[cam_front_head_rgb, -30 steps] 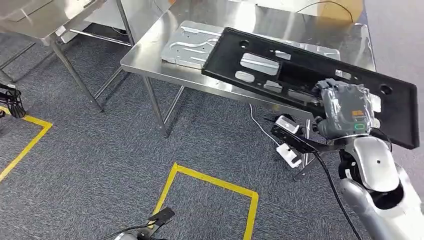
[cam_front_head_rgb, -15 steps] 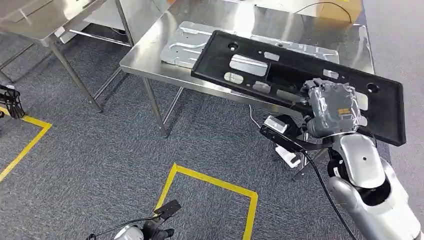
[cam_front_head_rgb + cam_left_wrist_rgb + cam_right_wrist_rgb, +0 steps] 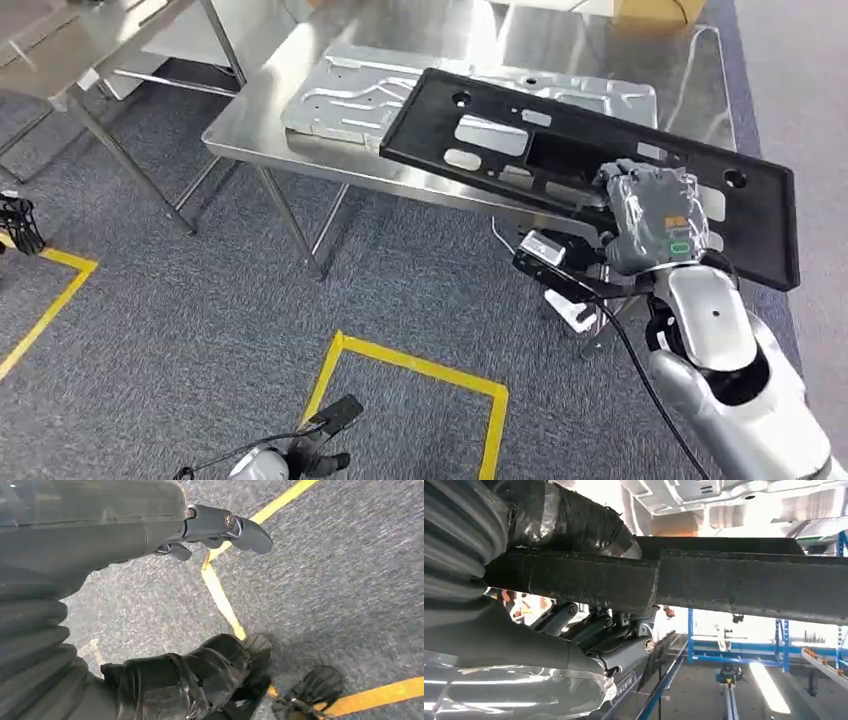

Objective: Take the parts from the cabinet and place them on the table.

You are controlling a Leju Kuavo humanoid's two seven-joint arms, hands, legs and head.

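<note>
Placement step: your right hand (image 3: 655, 225) grips black panel (image 3: 560, 150) over tabletop's (image 3: 250, 125) front edge; lower flat, release.

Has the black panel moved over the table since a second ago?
No. The black panel, held by the right hand, has not moved farther in over the table and its silver plates.
</note>
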